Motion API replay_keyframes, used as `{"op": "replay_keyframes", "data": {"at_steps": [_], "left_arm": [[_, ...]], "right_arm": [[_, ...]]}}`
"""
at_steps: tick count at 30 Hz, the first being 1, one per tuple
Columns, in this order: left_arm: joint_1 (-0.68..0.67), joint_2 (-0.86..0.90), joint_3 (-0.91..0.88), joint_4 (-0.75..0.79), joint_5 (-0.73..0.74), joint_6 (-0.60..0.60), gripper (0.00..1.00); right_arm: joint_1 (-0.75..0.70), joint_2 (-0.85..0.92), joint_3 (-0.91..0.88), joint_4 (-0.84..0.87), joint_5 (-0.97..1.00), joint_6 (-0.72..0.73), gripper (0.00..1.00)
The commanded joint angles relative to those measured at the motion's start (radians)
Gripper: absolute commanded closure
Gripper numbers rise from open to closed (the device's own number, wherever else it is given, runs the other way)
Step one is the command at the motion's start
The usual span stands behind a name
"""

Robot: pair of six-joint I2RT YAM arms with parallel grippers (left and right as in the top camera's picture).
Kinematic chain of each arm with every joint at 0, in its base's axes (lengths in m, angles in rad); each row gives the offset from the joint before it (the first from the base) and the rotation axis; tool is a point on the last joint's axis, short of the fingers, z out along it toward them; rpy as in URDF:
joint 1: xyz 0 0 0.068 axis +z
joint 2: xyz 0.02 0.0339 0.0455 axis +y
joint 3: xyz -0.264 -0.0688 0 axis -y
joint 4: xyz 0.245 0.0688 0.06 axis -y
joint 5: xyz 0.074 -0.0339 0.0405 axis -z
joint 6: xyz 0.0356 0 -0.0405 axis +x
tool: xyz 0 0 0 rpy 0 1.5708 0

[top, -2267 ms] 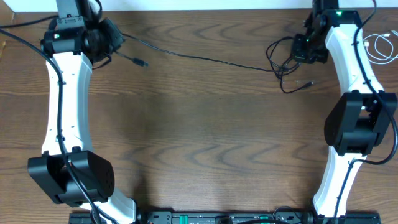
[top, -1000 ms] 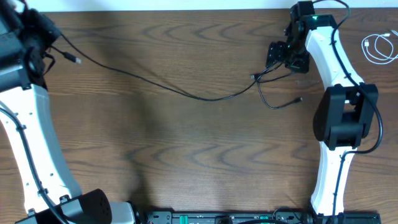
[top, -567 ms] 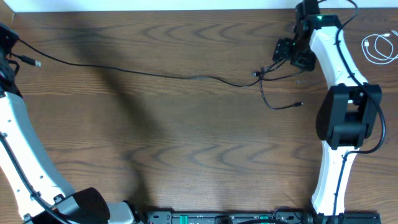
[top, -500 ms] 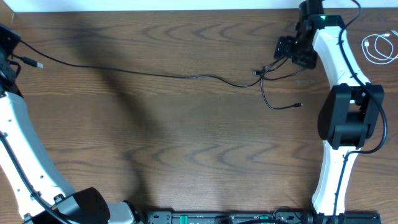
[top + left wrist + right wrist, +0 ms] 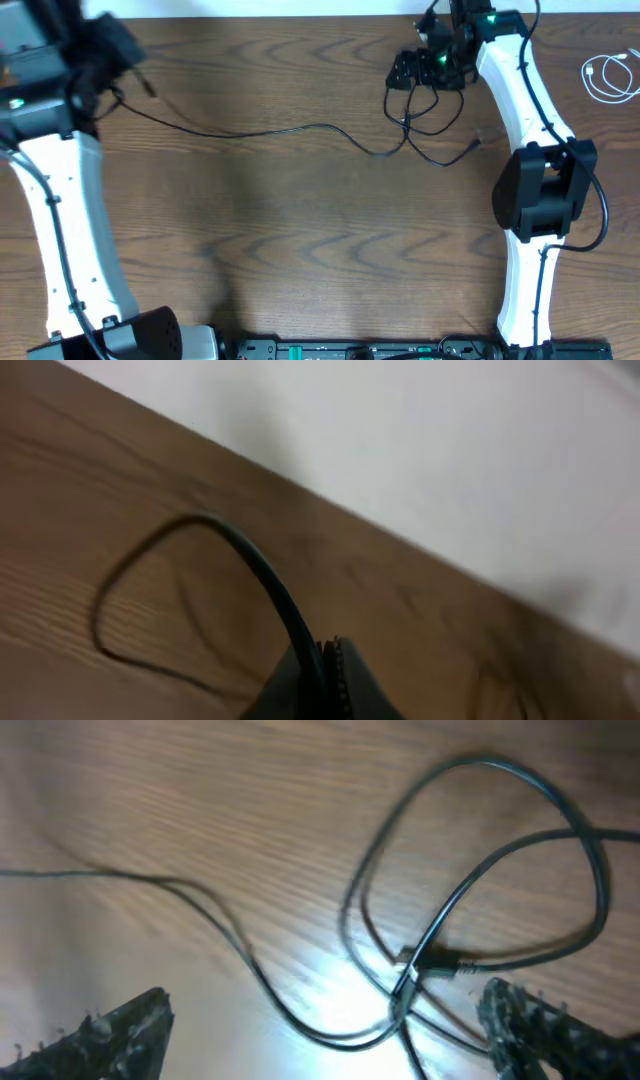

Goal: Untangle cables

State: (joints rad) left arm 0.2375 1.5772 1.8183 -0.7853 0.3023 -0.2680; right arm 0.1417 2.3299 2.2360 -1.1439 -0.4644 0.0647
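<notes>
— Cables first. What do we enter for the black one?

— Black cable point(image 5: 280, 130): one item, on the tabletop point(image 5: 300, 260). We log it as a long single run from the far-left corner, sagging across the wood towards the far right. There it gathers into a cluster of overlapping loops. One end is held at the left.

— Left arm point(image 5: 70, 200)?

— Far-left corner, blurred in the overhead view. Left jaws: closed on the black cable. In the wrist view we see the fingers point(image 5: 350, 680) pressed together. The cord rises out from between them and curves away down to the wood.

— Right arm point(image 5: 520, 90)?

— It reaches along the right side to the far edge, head over the looped end. Right jaws: spread wide, gripping nothing. We note one finger point(image 5: 110, 1035) at each lower corner of the wrist view, with the loops lying between and beyond them. A small plug point(image 5: 432, 963) sits where several strands cross. Whether a fingertip touches the cord, we cannot tell.

— And the white cable point(image 5: 608, 78)?

— One item, in a small coil near the right edge of the tabletop, at the far side. We list it as well apart from the black loops and from both sets of jaws, with nothing touching it.
</notes>
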Motion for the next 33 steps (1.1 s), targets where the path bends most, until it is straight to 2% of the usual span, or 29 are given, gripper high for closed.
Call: {"op": "replay_keyframes", "data": {"at_steps": [1,4,8,12,15,17,20,23,30,33], "left_arm": [[-0.059,0.001,0.031,-0.059,0.026,0.094,0.93],[-0.071,0.013,0.03,-0.107,0.026,0.095,0.93],[-0.071,0.036,0.018,-0.143,0.027,0.095,0.93],[-0.089,0.073,0.016,-0.196,0.059,0.088,0.93],[-0.123,0.107,0.012,-0.212,0.153,0.109,0.93],[-0.175,0.147,0.01,-0.22,0.273,0.15,0.93],[-0.255,0.2,0.007,-0.235,0.394,0.191,0.93],[-0.343,0.244,0.005,-0.235,0.455,0.225,0.93],[-0.57,0.321,0.005,-0.194,0.456,0.342,0.92],[-0.651,0.365,0.005,-0.176,0.402,0.346,0.92]], "right_arm": [[-0.004,-0.016,0.072,-0.061,-0.024,0.046,0.11],[0.005,-0.017,0.075,-0.123,0.019,0.108,0.2],[0.045,-0.016,0.021,-0.183,0.148,0.196,0.27],[0.099,-0.016,-0.072,-0.16,0.153,0.2,0.34],[0.13,-0.016,-0.111,-0.105,0.152,0.175,0.34],[0.134,-0.017,-0.109,-0.07,0.151,0.166,0.31],[0.107,-0.019,-0.079,-0.055,0.146,0.166,0.28],[0.058,-0.019,-0.048,-0.057,0.127,0.166,0.27],[-0.107,-0.019,-0.019,-0.056,-0.013,0.166,0.29],[-0.158,-0.019,-0.019,-0.064,-0.029,0.16,0.29]]}}
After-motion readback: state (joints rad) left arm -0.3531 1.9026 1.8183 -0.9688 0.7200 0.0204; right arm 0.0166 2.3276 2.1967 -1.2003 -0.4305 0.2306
